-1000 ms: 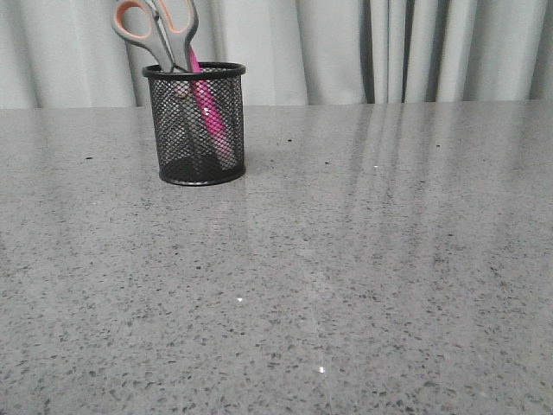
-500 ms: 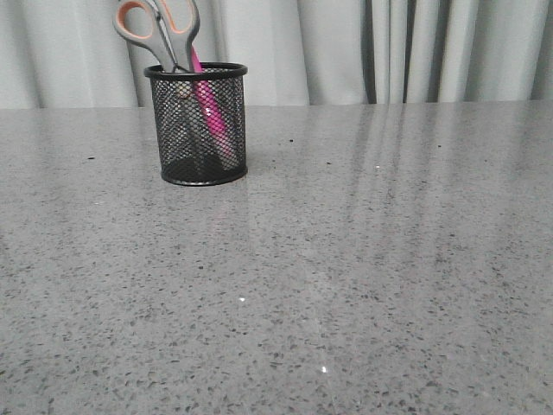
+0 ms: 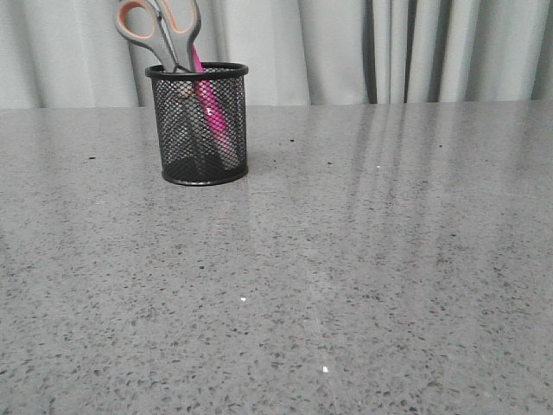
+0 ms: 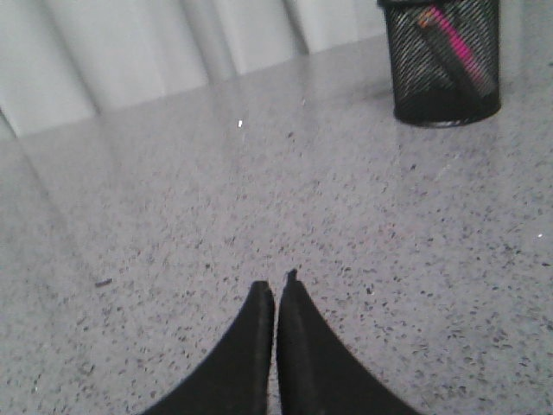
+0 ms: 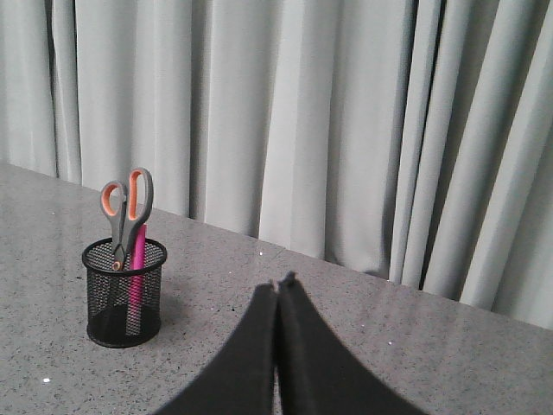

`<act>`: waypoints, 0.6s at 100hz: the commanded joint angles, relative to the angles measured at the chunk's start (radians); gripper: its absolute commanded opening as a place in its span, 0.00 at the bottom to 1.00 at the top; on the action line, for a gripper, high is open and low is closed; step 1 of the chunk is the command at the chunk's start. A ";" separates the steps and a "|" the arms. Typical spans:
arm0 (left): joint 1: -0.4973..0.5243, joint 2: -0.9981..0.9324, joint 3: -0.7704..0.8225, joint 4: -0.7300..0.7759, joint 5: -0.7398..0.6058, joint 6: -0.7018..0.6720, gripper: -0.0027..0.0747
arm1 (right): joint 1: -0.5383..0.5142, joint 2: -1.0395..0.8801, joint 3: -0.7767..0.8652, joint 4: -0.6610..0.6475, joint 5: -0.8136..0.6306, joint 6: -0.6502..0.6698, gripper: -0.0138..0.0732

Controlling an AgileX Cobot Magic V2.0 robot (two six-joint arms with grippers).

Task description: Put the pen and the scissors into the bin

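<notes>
The black mesh bin (image 3: 199, 125) stands upright at the table's back left. Inside it lean the pink pen (image 3: 210, 112) and the scissors (image 3: 162, 33), whose grey and orange handles stick up above the rim. The right wrist view shows the bin (image 5: 123, 294) with the scissors (image 5: 126, 207) and pen (image 5: 136, 277) in it, well off from my right gripper (image 5: 277, 284), which is shut and empty. In the left wrist view the bin (image 4: 443, 60) with the pen (image 4: 456, 47) sits far from my left gripper (image 4: 276, 285), also shut on nothing. Neither gripper shows in the front view.
The speckled grey table (image 3: 346, 259) stretches wide in front of the bin. Pale pleated curtains (image 3: 389, 47) hang behind the table's far edge.
The front view has shifted very slightly, so the bin sits a few pixels to the right. Nothing on the table has moved.
</notes>
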 commanded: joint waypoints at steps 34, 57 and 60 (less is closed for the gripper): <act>0.018 -0.033 0.044 0.030 -0.016 -0.190 0.01 | 0.001 0.010 -0.020 -0.024 -0.055 -0.004 0.09; 0.018 -0.033 0.044 0.045 0.011 -0.190 0.01 | 0.001 0.010 -0.020 -0.024 -0.055 -0.004 0.09; 0.018 -0.033 0.044 0.045 0.037 -0.190 0.01 | 0.001 0.010 -0.020 -0.024 -0.055 -0.004 0.09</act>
